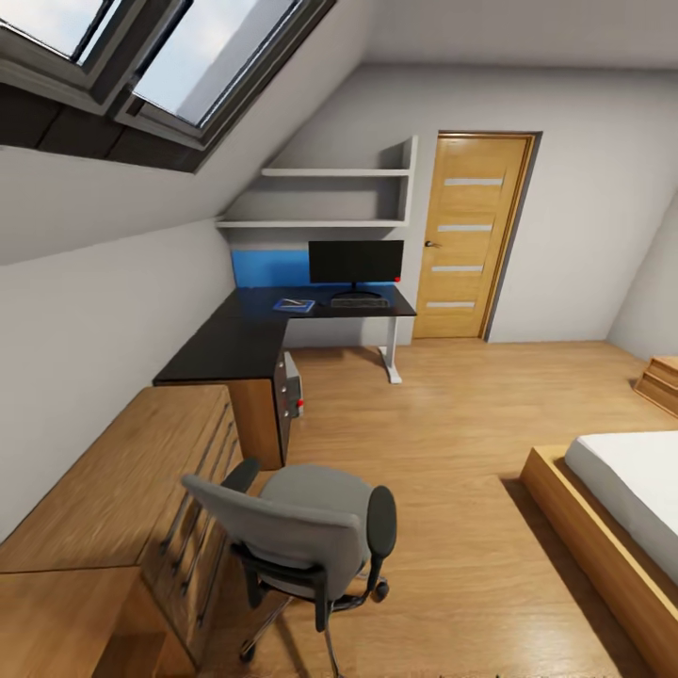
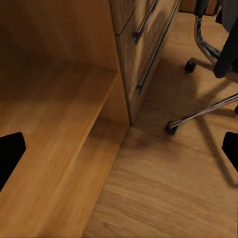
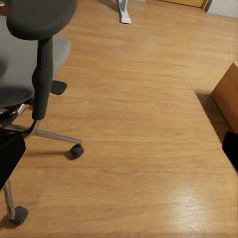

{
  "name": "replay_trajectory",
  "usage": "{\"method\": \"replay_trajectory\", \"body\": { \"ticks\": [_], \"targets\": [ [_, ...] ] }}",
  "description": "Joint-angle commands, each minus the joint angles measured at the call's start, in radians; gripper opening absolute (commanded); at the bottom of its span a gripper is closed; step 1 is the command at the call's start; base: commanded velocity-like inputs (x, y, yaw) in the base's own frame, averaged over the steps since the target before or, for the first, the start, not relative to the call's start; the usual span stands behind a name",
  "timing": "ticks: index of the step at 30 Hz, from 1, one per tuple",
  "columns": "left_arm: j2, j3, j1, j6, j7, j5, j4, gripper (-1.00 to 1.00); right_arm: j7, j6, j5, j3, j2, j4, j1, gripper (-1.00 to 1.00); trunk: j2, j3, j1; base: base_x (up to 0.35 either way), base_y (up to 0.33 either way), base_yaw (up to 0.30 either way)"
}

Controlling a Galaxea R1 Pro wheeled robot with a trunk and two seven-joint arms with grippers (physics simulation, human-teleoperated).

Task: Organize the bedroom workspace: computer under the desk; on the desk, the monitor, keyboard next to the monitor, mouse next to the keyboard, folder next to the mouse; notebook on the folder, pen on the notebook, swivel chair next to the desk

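Grey chair stands short of the black table

Grey upholstery marks the swivel chair (image 1: 306, 537) in the head view, standing on the wooden floor (image 1: 452, 433) beside a light wooden dresser (image 1: 122, 499), well apart from the table (image 1: 245, 334). The glossy black L-shaped table sits in the far corner under two wall shelves (image 1: 330, 198). On it stand the monitor (image 1: 356, 262), with the keyboard (image 1: 358, 303) just in front of its stand, and the blue folder (image 1: 294, 305) to one side; something small lies on the folder, too small to name. The computer (image 1: 292, 381) stands under the table's near wing, next to the drawer unit. A wooden door (image 1: 466, 235) is beside the table, and a bed (image 1: 612, 499) with a wooden frame lies across the open floor.

The left wrist view adds what the head view hides: the dresser's side and bar handles (image 2: 146, 22) close by, and the chair's chrome legs and casters (image 2: 171, 128) on the boards. The left tool (image 2: 119, 148) shows wide-spread dark fingertips (image 2: 10, 151), holding nothing.

The right wrist view shows the chair's black armrest (image 3: 42, 29), its casters (image 3: 76, 150), the table's white leg (image 3: 124, 12) far off, and broad bare floor reaching to the bed frame's corner (image 3: 228, 94). The right tool (image 3: 119, 151) is likewise spread apart and empty.
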Motion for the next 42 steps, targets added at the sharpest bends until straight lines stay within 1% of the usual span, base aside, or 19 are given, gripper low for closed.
{"method": "replay_trajectory", "body": {
  "ticks": [1, 11, 17, 20, 29, 42],
  "targets": [
    [0.000, -0.009, -0.001, -0.002, 0.006, 0.004, 0.000, 1.00, -0.006, -0.002, -0.004, 0.009, 0.000, 0.001, -0.001, 1.00, -0.002, -0.002, 0.001, -0.042, 0.057, -0.002],
    [0.000, -0.009, -0.001, -0.002, 0.006, 0.004, 0.001, 1.00, -0.006, -0.002, -0.004, 0.009, 0.001, 0.001, -0.001, 1.00, -0.002, -0.002, 0.001, -0.124, 0.113, 0.000],
    [0.000, -0.009, -0.001, -0.002, 0.006, 0.004, 0.000, 1.00, -0.005, -0.002, -0.004, 0.009, 0.001, 0.001, -0.001, 1.00, -0.002, -0.002, 0.001, -0.042, 0.046, 0.000],
    [0.000, -0.009, -0.001, -0.002, 0.006, 0.004, 0.000, 1.00, -0.004, -0.002, -0.004, 0.009, 0.000, 0.001, -0.001, 1.00, -0.002, -0.002, 0.001, -0.080, 0.194, -0.009],
    [0.000, -0.009, -0.001, -0.002, 0.006, 0.004, 0.000, 1.00, 0.026, -0.002, -0.004, 0.009, -0.002, 0.001, -0.001, 1.00, -0.002, -0.002, 0.001, -0.021, 0.046, -0.153],
    [0.000, -0.009, -0.001, -0.002, 0.007, 0.004, 0.000, 1.00, 0.030, -0.002, -0.005, 0.009, 0.000, 0.001, -0.001, 1.00, -0.002, -0.002, 0.001, -0.038, 0.026, -0.024]
  ]
}}
